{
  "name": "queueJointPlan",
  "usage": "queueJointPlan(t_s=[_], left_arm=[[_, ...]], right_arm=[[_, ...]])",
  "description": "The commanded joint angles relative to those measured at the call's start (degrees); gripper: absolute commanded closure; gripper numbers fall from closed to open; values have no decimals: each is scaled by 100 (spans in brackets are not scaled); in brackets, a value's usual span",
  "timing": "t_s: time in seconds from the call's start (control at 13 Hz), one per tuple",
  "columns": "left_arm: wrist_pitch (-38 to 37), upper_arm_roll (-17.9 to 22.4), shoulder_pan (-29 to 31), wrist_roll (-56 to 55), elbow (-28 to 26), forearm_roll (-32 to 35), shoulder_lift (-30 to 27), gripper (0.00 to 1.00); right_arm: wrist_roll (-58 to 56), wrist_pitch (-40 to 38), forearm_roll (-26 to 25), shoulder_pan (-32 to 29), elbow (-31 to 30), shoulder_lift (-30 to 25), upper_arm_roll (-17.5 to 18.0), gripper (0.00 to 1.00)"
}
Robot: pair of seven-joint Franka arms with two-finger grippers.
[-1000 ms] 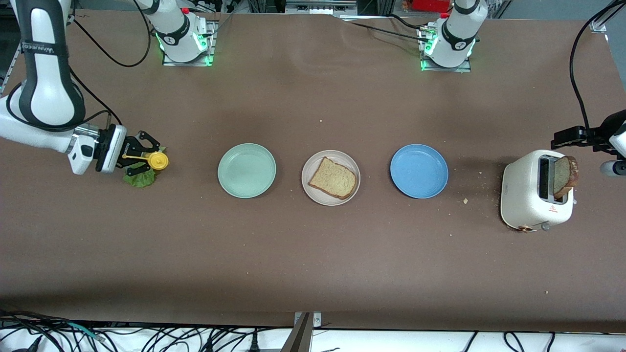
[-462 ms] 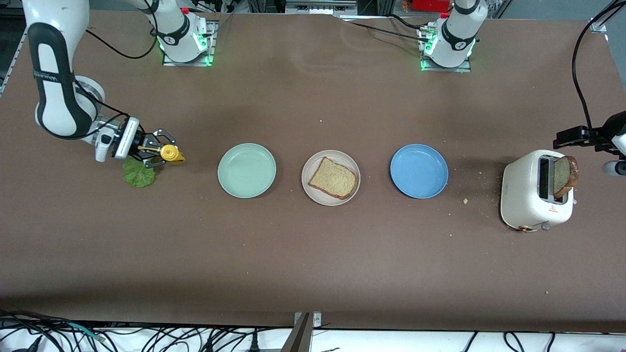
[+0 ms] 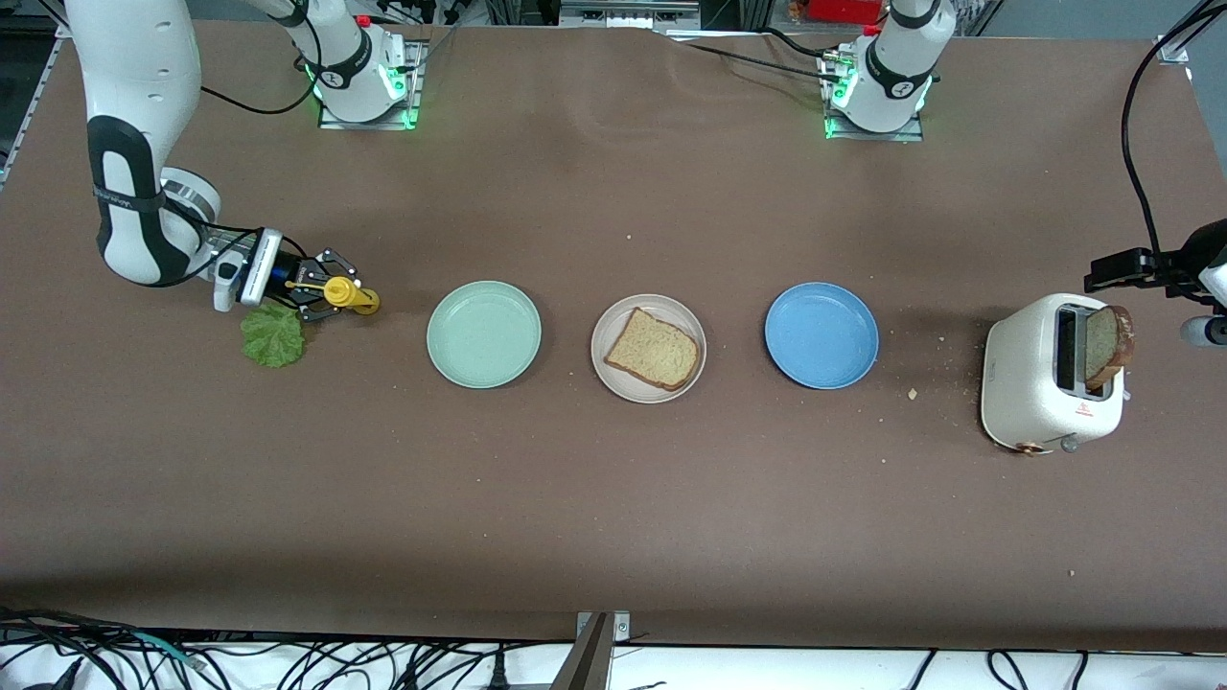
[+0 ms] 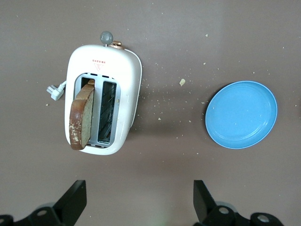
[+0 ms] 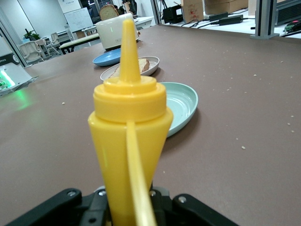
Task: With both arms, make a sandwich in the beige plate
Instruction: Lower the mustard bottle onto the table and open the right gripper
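One toasted bread slice (image 3: 653,349) lies on the beige plate (image 3: 606,374) at mid-table. A second slice (image 3: 1107,345) stands up out of the white toaster (image 3: 1040,393); the left wrist view shows that slice (image 4: 82,115) in its toaster (image 4: 126,89) too. A green lettuce leaf (image 3: 273,335) lies flat on the table at the right arm's end. My right gripper (image 3: 321,292) is shut on a yellow squeeze bottle (image 3: 351,296), held nearly upright just beside the lettuce, nozzle up and leaning back toward the arm. That bottle (image 5: 129,117) fills the right wrist view above the right gripper (image 5: 129,207). My left gripper (image 4: 139,197) waits open over bare table by the toaster.
A mint-green plate (image 3: 484,333) sits between the bottle and the beige plate. A blue plate (image 3: 821,335) sits between the beige plate and the toaster. Crumbs lie scattered around the toaster. The toaster's cord plug (image 4: 55,90) lies beside it.
My right arm has carried the yellow bottle off the lettuce toward the mint-green plate, leaving the whole leaf uncovered. The left arm has not moved.
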Motion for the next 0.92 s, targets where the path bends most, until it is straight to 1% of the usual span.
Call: queueJointPlan(t_s=[0.0,0.08,0.23,0.31,0.38,0.46,0.54,0.62,0.85], left_arm=[[38,-35,10,115,-17,197,-17,0],[38,-35,10,115,-17,196,-17,0],[38,-35,10,115,-17,196,-17,0],[38,-35,10,115,-17,196,-17,0],[38,-35,10,115,-17,188,-17,0],[38,-35,10,115,-17,188,-17,0],[38,-35,10,115,-17,188,-17,0],[38,-35,10,115,-17,188,-17,0],[38,-35,10,115,-8,162,-17,0]], right_arm=[[-67,-132,96,-34,41,-34,0,100],[-67,-141,96,-34,49,10,0,91],[-67,-141,105,-34,50,19,0,67],[-67,-132,192,-34,50,28,0,54],[-40,-149,245,-34,50,36,0,37],[12,-150,246,-43,50,80,9,15],[13,-158,246,-78,50,98,0,12],[30,-158,246,-122,50,107,9,6],[39,-141,97,-306,67,133,-26,4]])
